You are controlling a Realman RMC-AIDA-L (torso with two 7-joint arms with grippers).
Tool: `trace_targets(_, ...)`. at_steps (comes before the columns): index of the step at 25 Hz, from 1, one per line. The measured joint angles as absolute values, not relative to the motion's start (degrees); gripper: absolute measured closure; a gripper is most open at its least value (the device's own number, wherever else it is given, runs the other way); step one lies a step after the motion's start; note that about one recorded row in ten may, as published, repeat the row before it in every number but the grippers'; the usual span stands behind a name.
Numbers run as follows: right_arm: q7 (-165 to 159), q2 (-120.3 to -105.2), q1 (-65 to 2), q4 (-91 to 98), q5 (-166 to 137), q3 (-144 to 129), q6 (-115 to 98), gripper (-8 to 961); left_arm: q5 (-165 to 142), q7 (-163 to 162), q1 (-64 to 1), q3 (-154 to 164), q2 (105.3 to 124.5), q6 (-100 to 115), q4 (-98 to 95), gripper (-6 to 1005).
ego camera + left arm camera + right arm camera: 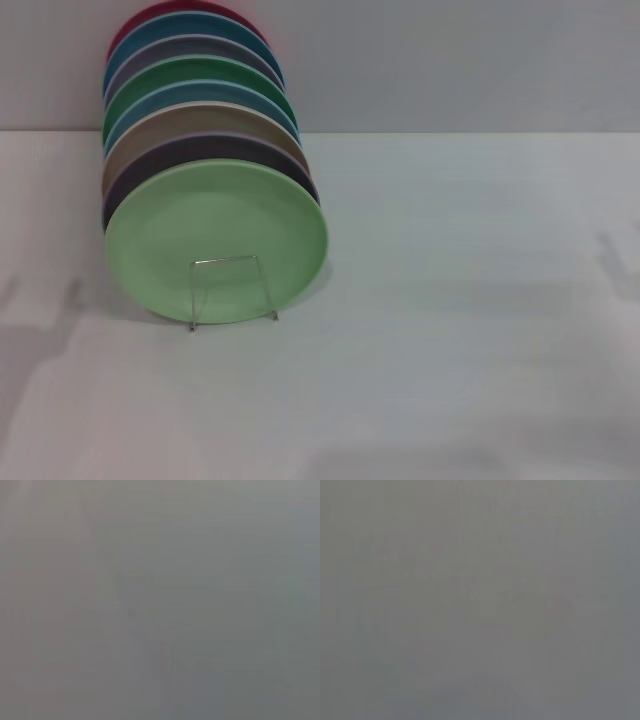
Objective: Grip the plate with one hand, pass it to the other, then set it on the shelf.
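The pale mint-green plate (pixel 215 240) stands on edge at the front of a row of plates, left of the table's centre in the head view. The shelf (pixel 232 290), a thin clear wire frame, shows in front of the plate's lower part, its feet on the table. Whether this plate rests in the frame or only leans on the row behind cannot be told. Neither gripper appears in the head view. Both wrist views show only a plain grey surface.
Behind the mint plate stand several upright plates (pixel 200 110) in purple, tan, blue, darker green, lilac and red, running back toward the wall. The white table (pixel 470 330) spreads to the right and front.
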State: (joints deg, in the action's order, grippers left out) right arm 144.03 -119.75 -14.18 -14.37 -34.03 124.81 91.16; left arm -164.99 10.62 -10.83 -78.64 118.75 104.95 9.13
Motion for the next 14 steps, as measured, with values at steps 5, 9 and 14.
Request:
trace_targets(5, 147.38, -119.76, -15.78, -12.73, -33.51, 124.97, 89.24, 333, -163.17, 3.67, -8.42, -80.05, 118.87, 103.31, 8.47, 178)
trace_targets(9, 148.88, -119.69, -17.23, -11.02, -33.48, 124.97, 87.62, 333, -158.93, -1.98, -8.09, -80.48, 119.01, 100.88, 7.48, 178)
trace_targets(14, 148.99, -119.69, -17.4, -10.88, -33.48, 125.5, 87.59, 333, -158.49, -3.06, -8.22, -80.12, 119.06, 99.59, 7.02, 178)
